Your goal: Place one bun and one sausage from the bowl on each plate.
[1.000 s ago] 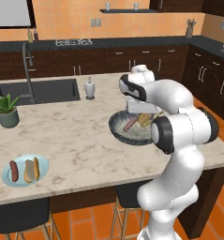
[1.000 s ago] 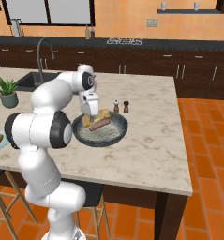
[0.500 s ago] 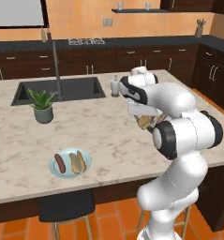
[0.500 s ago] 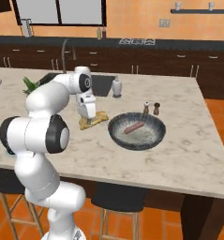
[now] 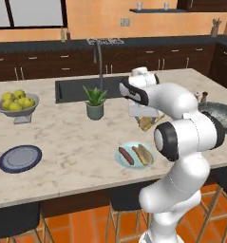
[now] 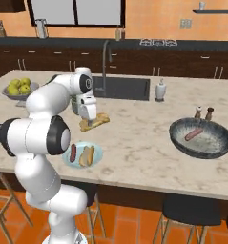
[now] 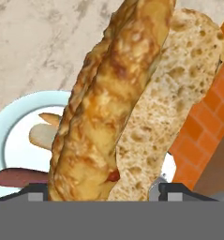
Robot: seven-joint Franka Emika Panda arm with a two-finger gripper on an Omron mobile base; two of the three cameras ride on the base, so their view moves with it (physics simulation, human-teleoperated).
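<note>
The bun (image 7: 113, 108) in the gripper (image 6: 90, 125) looked light and soft, likely to dent or tear under hard pressure and to swing if held by one end; judged best taken across its middle, over the narrow width, with gentle squeeze. It was oblong, golden-tan with browned blotches on the crust and a pale, porous cut face alongside (split lengthwise, as seen in the hand view). The jaws stood wide and pinched the bun between them, the bun jutting out past the fingertips and tilted, carried above the counter (image 6: 144, 138) a little in from its near edge, between the sink (image 6: 125, 88) and the light blue plate (image 6: 98, 153). That plate lay close to the near edge and already carried a bun (image 6: 88, 155) and a sausage (image 6: 73, 152) side by side, so the held bun was judged meant for the other plate. The dark navy plate (image 5: 20, 158) sat bare toward the left end of the counter near its front edge, well apart from the gripper. The dark grey bowl (image 6: 201, 138) stood toward the right end with one sausage (image 6: 193, 134) left in it. Also noted: a potted plant (image 5: 95, 102) beside the sink, and a pedestal bowl of yellow-green fruit (image 5: 16, 102) at the far left.
</note>
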